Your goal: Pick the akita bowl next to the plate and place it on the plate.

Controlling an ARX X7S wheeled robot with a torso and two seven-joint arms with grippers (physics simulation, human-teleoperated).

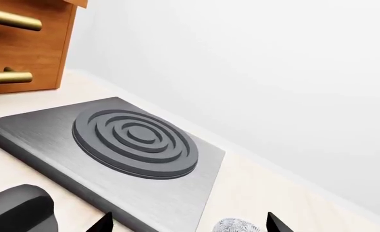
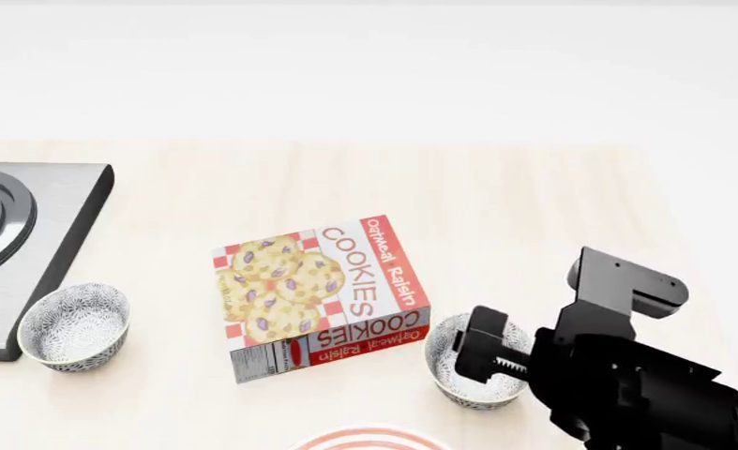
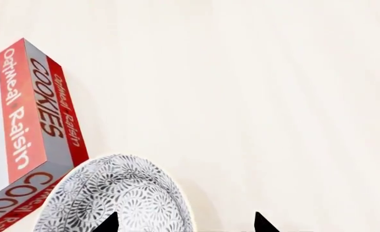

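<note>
**A:** Your right hand (image 2: 484, 352) is sitting over the akita bowl (image 2: 459, 375), the one right beside the cookie box (image 2: 321, 298) and just past the plate (image 2: 366, 439), which only pokes in at the near edge of the head view. The wrist view shows two dark fingertips (image 3: 107, 223) spread apart with the bowl's patterned wall lying between them, so I'd call that hand released, not gripping anything yet.

**B:** What bites you from here?

**A:** My guess: the box. The bowl looks like it's touching or nearly touching it, so a finger coming down on that side could shove the box or tip the bowl. Also a round footed bowl can squirt out if you pinch the curved wall off-centre.

**B:** And the left hand (image 1: 183, 224)?

**A:** Spread open too, hovering by the stove plate (image 2: 6, 253) on the far side of the box, near the second bowl (image 2: 75, 326). Don't mix those bowls up.
</note>
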